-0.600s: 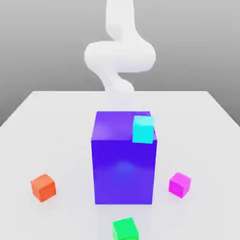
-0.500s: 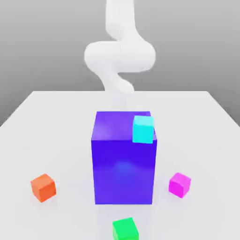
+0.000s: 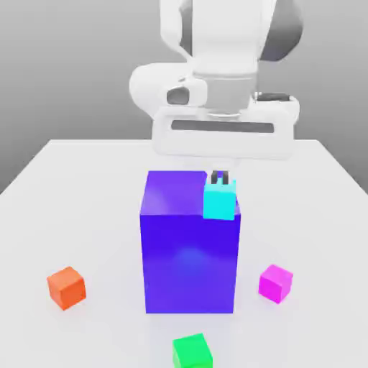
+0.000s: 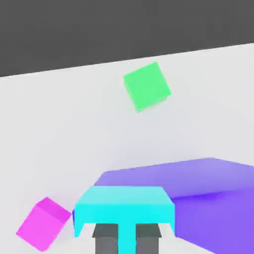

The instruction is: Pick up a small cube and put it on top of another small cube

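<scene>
1. White tabletop (image 3: 86, 208): a plain, matte surface that fills the lower part of the exterior view, with a flat grey backdrop behind it. No writing, label or brand mark can be read on any object or on the arm.
2. Big blue-purple block (image 3: 189, 251): stands upright near the middle of the tabletop; its glossy top face also appears in the hand view (image 4: 198, 183).
3. Cyan cube (image 3: 219, 200): rests on the top of the big block, at the corner toward the exterior view's right and nearest the camera; seen from above in the hand view (image 4: 124, 203).
4. Gripper (image 3: 221, 177): hangs from the white Panda arm (image 3: 215, 57) directly above the cyan cube. Its two dark fingers (image 4: 105, 238) are slightly apart and hold nothing; their tips sit just behind the cube's top edge, and contact cannot be told.
5. Small magenta cube (image 3: 276, 282): lies on the tabletop beside the big block, on the exterior view's right, apart from the block's base; also visible in the hand view (image 4: 42, 223).
6. Orange small cube (image 3: 67, 287): on the tabletop, on the exterior view's left, well apart from the block.
7. Green small cube (image 3: 192, 351): on the tabletop in front of the block, nearest the exterior camera; also in the hand view (image 4: 147, 85).
</scene>
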`<state>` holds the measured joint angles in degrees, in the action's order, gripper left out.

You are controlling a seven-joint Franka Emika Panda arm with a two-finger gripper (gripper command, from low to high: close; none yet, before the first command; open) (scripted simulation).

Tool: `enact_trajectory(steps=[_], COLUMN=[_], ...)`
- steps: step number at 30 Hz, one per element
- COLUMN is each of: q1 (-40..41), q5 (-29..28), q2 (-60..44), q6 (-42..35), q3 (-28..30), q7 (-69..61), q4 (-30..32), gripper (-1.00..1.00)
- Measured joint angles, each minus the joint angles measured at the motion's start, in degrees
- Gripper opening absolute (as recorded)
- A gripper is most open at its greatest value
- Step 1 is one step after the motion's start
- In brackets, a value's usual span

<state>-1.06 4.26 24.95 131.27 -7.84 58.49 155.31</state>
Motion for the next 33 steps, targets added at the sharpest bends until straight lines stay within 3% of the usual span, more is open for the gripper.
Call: enact_trajectory(steps=[6, 33], q1=[-1.3, -26.4], q5=[0.7, 16.6], q2=[4.2, -4.8], q6=[-9.1, 10.0], q3=[-1.7, -54.2], q7=[2.8, 64.1], q4=[-4.5, -2.6], gripper=[-1.00, -1.00])
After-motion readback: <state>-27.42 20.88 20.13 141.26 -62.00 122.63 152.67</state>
